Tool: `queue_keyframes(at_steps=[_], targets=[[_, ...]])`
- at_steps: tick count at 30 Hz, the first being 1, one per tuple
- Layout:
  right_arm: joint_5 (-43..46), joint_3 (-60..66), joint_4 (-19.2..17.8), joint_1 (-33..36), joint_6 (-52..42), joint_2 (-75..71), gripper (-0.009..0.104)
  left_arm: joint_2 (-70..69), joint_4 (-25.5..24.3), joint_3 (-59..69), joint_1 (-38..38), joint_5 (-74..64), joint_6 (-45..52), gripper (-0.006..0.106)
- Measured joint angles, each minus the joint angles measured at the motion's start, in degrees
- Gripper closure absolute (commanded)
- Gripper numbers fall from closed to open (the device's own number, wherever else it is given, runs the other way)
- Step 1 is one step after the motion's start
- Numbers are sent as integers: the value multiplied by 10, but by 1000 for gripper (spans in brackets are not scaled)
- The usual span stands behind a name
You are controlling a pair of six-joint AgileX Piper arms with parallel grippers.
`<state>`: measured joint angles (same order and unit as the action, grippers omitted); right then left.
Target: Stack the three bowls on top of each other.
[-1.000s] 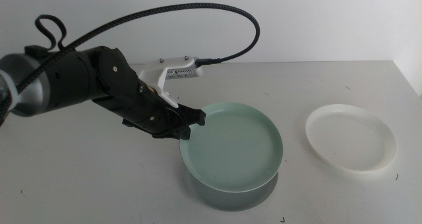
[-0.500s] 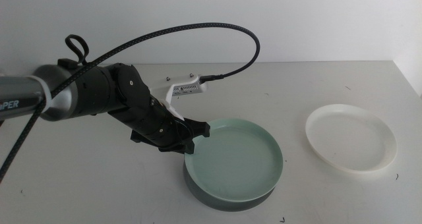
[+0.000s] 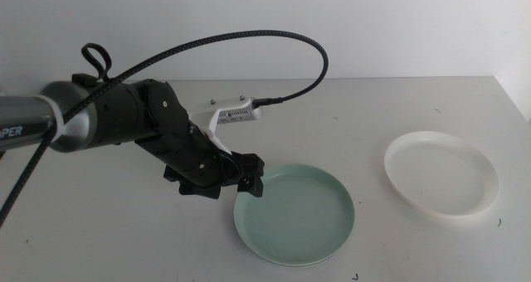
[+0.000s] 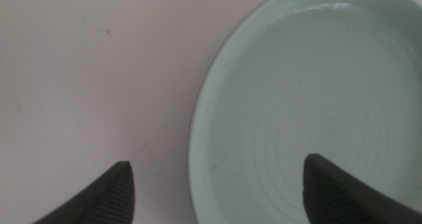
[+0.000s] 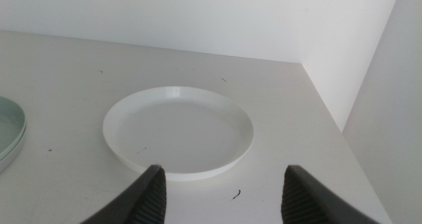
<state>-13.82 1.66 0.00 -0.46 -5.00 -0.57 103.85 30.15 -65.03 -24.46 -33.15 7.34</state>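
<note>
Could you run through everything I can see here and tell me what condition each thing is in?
mint green bowl: right way up, empty, nested on the grey one.
pale grey bowl: underneath, mostly hidden.
white bowl: alone on the table, empty, not stacked.
left gripper: open, straddling the green bowl's rim.
right gripper: open, near the white bowl.

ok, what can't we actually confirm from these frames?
- Grey bowl: almost wholly hidden beneath the mint green bowl in the middle view.
- Left gripper: open in the left wrist view, the rim between its jaws; contact unclear.
- Right gripper: absent from the middle view; faces the white bowl.
</note>
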Motion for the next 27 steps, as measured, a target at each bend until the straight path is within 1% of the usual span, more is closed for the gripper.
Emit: queue_keyframes(at_steps=[2,12,18,22,27], targets=[[0,0,0,0,0,0,50,-7,0,0,0,-3,8,-1],[0,0,0,0,0,0,50,-121,0,0,0,-15,39,-1],[0,0,0,0,0,0,50,-207,7,0,0,-56,60,-1],[0,0,0,0,0,0,50,-282,8,0,0,-87,95,-1],[0,0,0,0,0,0,50,-392,7,0,0,-137,106,-1]])
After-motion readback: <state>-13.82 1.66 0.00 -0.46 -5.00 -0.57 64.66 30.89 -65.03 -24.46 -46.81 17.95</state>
